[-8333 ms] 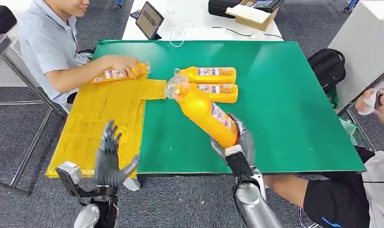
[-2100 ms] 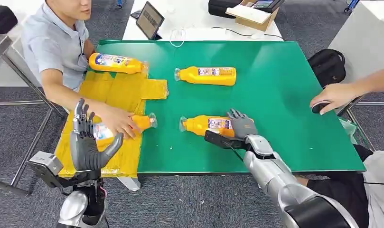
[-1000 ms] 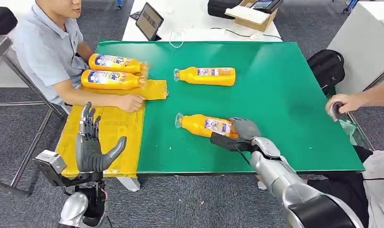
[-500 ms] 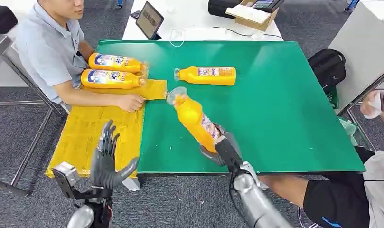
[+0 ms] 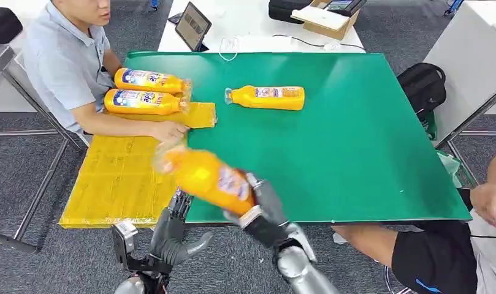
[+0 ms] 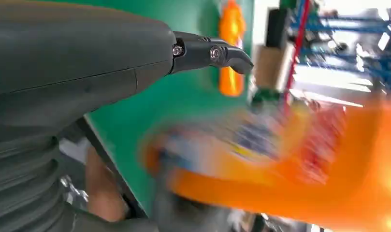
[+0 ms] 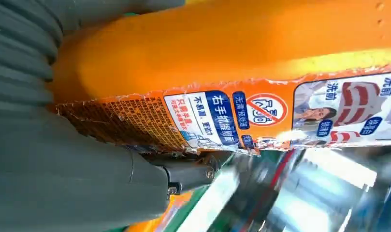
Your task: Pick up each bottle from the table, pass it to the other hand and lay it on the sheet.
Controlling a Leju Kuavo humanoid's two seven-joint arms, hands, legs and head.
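Note:
My right hand [image 5: 265,205] grips the base end of an orange bottle [image 5: 203,174] and holds it in the air over the table's near edge, neck pointing left toward the yellow sheet [image 5: 119,180]. The bottle [image 7: 241,63] fills the right wrist view, label showing. My left hand [image 5: 175,229] is just below it with fingers spread, holding nothing; the same bottle [image 6: 290,164] is a blur beyond its fingers [image 6: 212,50]. Two bottles [image 5: 148,81] [image 5: 144,101] lie on the sheet's far end. Another bottle [image 5: 267,97] lies on the green table [image 5: 355,141].
A person in a grey shirt [image 5: 61,61] sits at the left, a hand [image 5: 170,130] resting on the sheet near the bottles. Another person's hand [image 5: 487,202] is at the right edge. A white table [image 5: 257,24] with a tablet and boxes stands behind.
My right hand has swung the bottle left and lower, toward my left hand, which has come in under the bottle. The person's hand at the right has dropped lower.

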